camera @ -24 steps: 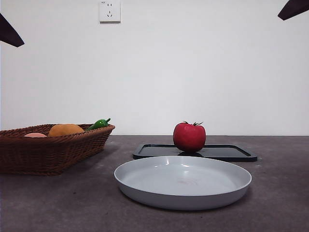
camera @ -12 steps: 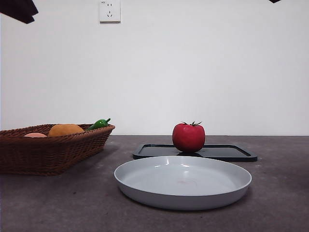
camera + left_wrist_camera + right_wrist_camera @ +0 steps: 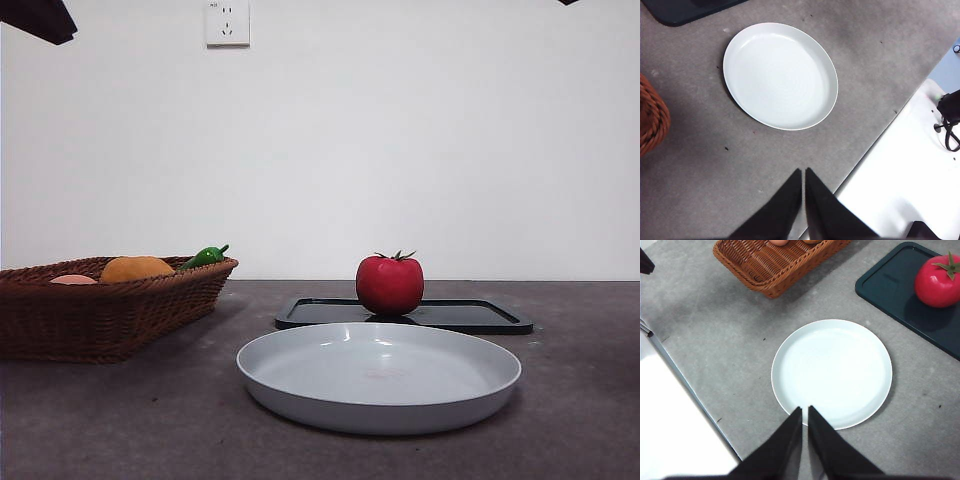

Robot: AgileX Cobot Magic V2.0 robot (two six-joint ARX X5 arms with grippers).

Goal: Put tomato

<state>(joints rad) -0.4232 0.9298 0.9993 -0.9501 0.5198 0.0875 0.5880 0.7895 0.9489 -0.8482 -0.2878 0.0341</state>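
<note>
The glossy red tomato (image 3: pixel 390 284) with a green stem stands on the dark tray (image 3: pixel 470 316) behind the white plate (image 3: pixel 379 375). It also shows in the right wrist view (image 3: pixel 938 283) on the tray (image 3: pixel 900 287). The plate is bare in both wrist views (image 3: pixel 780 75) (image 3: pixel 831 372). My left gripper (image 3: pixel 803 175) is shut and empty, high above the table near the plate's edge. My right gripper (image 3: pixel 805 412) is shut and empty, high above the plate's near rim. In the front view one arm shows only as a black tip at a top corner (image 3: pixel 38 18).
A brown wicker basket (image 3: pixel 100 310) at the left holds an orange round fruit (image 3: pixel 136 268), a pale pinkish fruit (image 3: pixel 73 280) and a green pepper (image 3: pixel 205 256). The basket's corner shows in the right wrist view (image 3: pixel 775 260). A white table edge runs near both grippers (image 3: pixel 900 165).
Both grippers have closed. The tomato has shifted very slightly left on the tray.
</note>
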